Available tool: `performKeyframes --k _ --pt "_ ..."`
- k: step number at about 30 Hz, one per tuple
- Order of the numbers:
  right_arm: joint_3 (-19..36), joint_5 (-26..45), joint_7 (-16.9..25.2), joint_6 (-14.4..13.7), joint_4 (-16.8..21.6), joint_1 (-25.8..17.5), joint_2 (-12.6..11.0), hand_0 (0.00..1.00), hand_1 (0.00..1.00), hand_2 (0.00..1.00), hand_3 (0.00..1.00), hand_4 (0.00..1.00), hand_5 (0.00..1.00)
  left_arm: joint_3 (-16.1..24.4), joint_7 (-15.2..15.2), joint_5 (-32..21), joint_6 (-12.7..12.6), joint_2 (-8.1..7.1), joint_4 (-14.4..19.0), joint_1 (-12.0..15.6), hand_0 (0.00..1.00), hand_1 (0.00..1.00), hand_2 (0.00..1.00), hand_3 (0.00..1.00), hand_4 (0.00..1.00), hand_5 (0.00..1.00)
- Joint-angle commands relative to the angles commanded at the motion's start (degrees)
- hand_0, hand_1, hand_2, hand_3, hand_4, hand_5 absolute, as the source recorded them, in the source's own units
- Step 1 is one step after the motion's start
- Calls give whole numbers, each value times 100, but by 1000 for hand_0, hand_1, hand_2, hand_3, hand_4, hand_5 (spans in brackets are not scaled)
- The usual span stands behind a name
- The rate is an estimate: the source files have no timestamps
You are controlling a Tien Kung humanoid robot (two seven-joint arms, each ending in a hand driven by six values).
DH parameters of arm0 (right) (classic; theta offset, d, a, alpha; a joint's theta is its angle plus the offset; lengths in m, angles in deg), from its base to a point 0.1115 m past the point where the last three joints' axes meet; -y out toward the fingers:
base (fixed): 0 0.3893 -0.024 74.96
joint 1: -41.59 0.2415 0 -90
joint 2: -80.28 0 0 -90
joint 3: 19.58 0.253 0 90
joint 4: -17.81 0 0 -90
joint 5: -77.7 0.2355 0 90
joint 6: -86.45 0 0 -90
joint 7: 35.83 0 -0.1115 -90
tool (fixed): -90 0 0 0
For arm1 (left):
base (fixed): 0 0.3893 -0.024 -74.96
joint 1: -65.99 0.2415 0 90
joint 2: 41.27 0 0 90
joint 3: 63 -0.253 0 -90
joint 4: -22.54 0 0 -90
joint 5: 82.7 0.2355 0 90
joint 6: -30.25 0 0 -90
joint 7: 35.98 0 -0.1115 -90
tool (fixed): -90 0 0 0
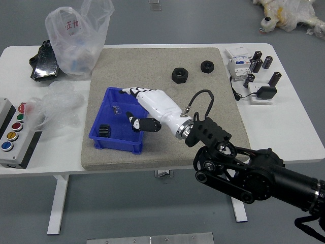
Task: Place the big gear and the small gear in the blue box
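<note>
In the head view, the right hand (pixel 161 104) is over the right side of the blue box (pixel 116 144), thumb and fingers parted with nothing between them. A black gear (pixel 104 130) sits inside, leftward and nearer than the hand; its size class and long axis are unclear. Two black ring-shaped parts (pixel 180 75) lie on the grey mat (pixel 127 66), beyond and rightward. If either is the missing gear, the next reach likely goes forward and right, with the right arm, the only one in view. The mat covers part of a white table (pixel 299 137) above a grey floor (pixel 127 203).
</note>
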Motion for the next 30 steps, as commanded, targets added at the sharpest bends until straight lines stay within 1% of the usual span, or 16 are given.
performKeyframes --k 1,4,6,7,9,11,12,13,15,18,19,23,25,30 --pt "173 187 114 -20 47 -107 -98 523 745 779 750 498 213 -4 -2 -11 -6 -1 -2 8 666 558 532 652 734 388" --pt "778 840 521 43 118 -468 -411 523 745 779 750 498 213 -9 -9 -32 -24 -7 -9 36 666 558 532 652 734 388" --pt "1228 1321 843 191 103 -738 -609 523 745 779 750 498 213 -27 -21 -59 -38 -8 -15 51 666 558 532 652 734 388" --pt "1435 1546 996 289 92 -878 -691 518 704 739 705 535 235 -34 -27 -69 -44 -7 -18 56 666 558 532 651 734 389" --pt "1831 1993 1288 486 70 -1161 -816 518 704 739 705 535 235 -58 -43 -99 -56 -5 -23 62 666 558 532 651 734 389" --pt "2162 2391 1527 653 65 -1420 -891 518 704 739 705 535 235 -80 -58 -123 -65 -2 -28 63 666 558 532 651 734 389" --pt "2322 2598 1641 735 63 -1555 -921 518 704 739 705 535 235 -94 -67 -139 -72 -1 -30 64 666 558 532 651 734 389" --pt "2474 2804 1751 816 61 -1689 -945 537 686 714 695 600 308 -104 -75 -150 -77 0 -33 66 666 557 532 651 734 389" --pt "2802 3270 2000 973 60 -1998 -984 537 686 714 695 600 308 -108 -88 -151 -85 2 -41 73 666 557 532 651 734 389" --pt "3168 3923 2216 1148 62 -2356 -992 537 686 714 695 600 308 -87 -100 -117 -89 1 -51 84 666 557 532 651 734 389" --pt "3297 4164 2276 1202 68 -2472 -990 551 673 712 689 662 391 -83 -105 -106 -89 -1 -54 84 666 557 532 652 734 388" --pt "3457 4915 2417 1372 139 -2568 -983 551 673 712 689 662 391 -107 -134 -103 -84 -8 -60 58 666 557 532 652 734 388" --pt "3445 5301 2486 1472 205 -2547 -987 557 669 708 690 669 381 -120 -148 -94 -75 -16 -62 34 666 546 531 651 734 389" --pt "3380 6014 2576 1584 265 -2514 -967 557 669 708 690 669 381 -89 -146 -29 -53 -43 -64 17 666 546 531 651 734 389"
